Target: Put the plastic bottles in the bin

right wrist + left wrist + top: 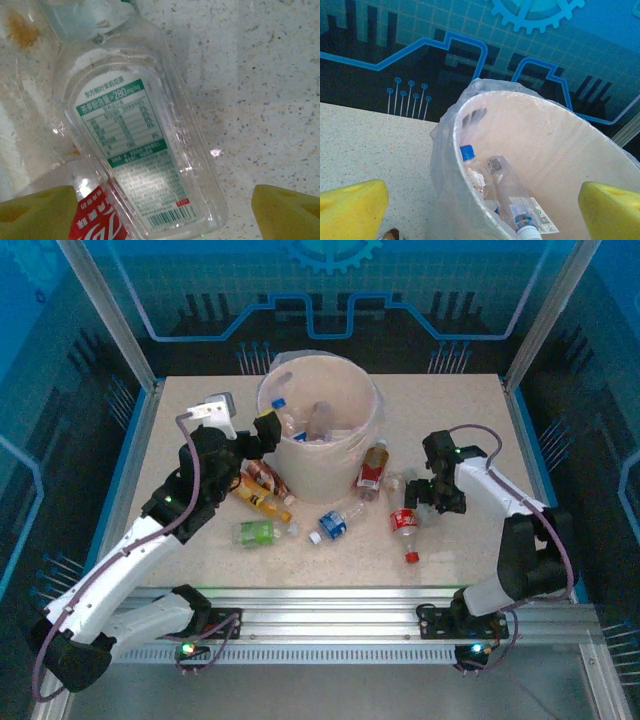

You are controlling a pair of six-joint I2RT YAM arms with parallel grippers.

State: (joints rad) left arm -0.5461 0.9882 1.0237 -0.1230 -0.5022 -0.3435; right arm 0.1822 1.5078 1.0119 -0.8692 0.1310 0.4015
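In the top view the bin (pixel 322 472) stood at the upper middle of the frame, on the far half of the speckled desk (pixel 470 410), with several plastic bottles already lying inside it. The left arm (pixel 190 490) reached up from the lower left, and its jaws hung at the bin's left rim. In the left wrist view the two yellow fingertips (pixel 350 210) sat in the bottom corners, far apart with nothing between them. The bin's pale inner wall (pixel 545 145) filled the middle, with a blue-capped bottle (pixel 469 162) and a clear bottle (pixel 506 187) resting against its left side.

Seven more bottles lay on the desk below the bin. An orange-labelled bottle (pixel 258 495) and a striped brown one (pixel 270 478) lay at lower left, just beside the bin. A green-labelled bottle (pixel 260 532) and a blue-labelled one (pixel 335 523) lay lower down. A bottle of orange drink (pixel 372 468) sat close to the bin's right side. A red-labelled bottle (pixel 405 530) lay right of centre.

The right jaws stood just beside that red bottle. In the right wrist view their yellow fingertips (pixel 290 210) were spread wide on either side of a clear bottle with a green-and-white label (pixel 135 160). It lay flat on the desk, not clamped, and the red-labelled bottle (pixel 97 217) lay against its lower left.
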